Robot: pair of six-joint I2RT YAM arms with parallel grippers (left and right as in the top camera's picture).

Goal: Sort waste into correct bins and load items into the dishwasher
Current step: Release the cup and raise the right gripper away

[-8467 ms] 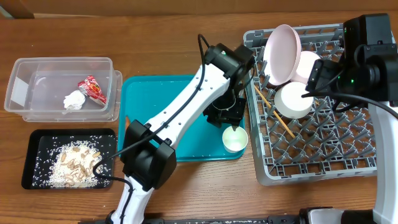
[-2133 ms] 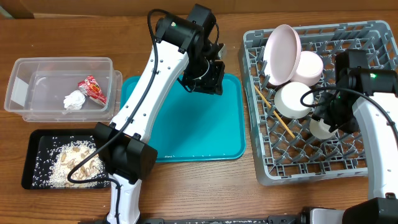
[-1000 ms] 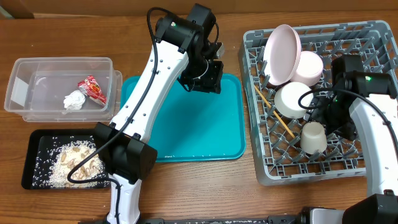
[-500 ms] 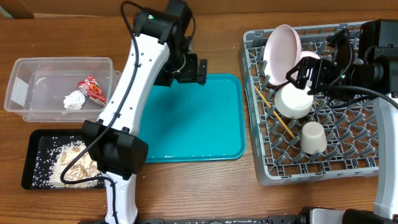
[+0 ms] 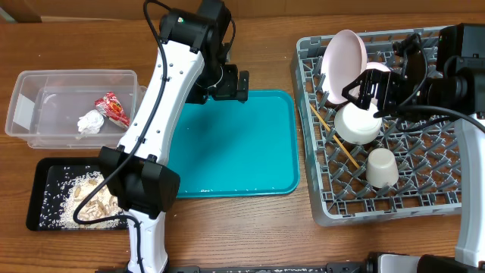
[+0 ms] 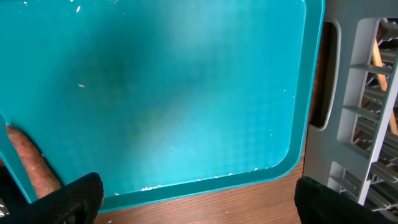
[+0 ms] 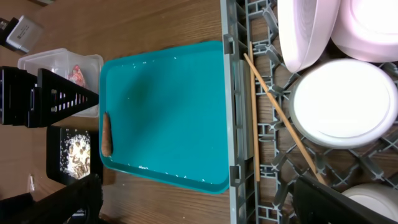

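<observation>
The dishwasher, a grey rack (image 5: 318, 212), holds the pale pink plate (image 5: 342, 64) on edge, a white bowl (image 5: 355, 123), a second bowl (image 7: 370, 25) behind the plate, an upturned white cup (image 5: 381, 168) and two chopsticks (image 5: 333, 140). My right gripper (image 5: 367, 95) hangs open and holds nothing above the bowls; its wrist view shows both fingers (image 7: 336, 202) far apart. My left gripper (image 5: 226, 85) hovers open over the far edge of the teal tray (image 5: 250, 152). The clear tub (image 5: 45, 102) holds the wrapper (image 5: 111, 108) and tissue (image 5: 91, 122). Rice and scraps (image 5: 91, 201) lie in the black tray (image 5: 45, 182).
In the left wrist view the teal tray (image 6: 174, 87) shows a brown, carrot-like item and a few rice grains, with the rack's edge (image 6: 360, 124) at the right. Bare wood table (image 5: 250, 227) runs along the front. The left arm's base (image 5: 144, 189) stands beside the black tray.
The right gripper has let go of the cup, which now stands upturned in the rack, and has lifted back over the bowls. The left gripper has opened and shifted left.
</observation>
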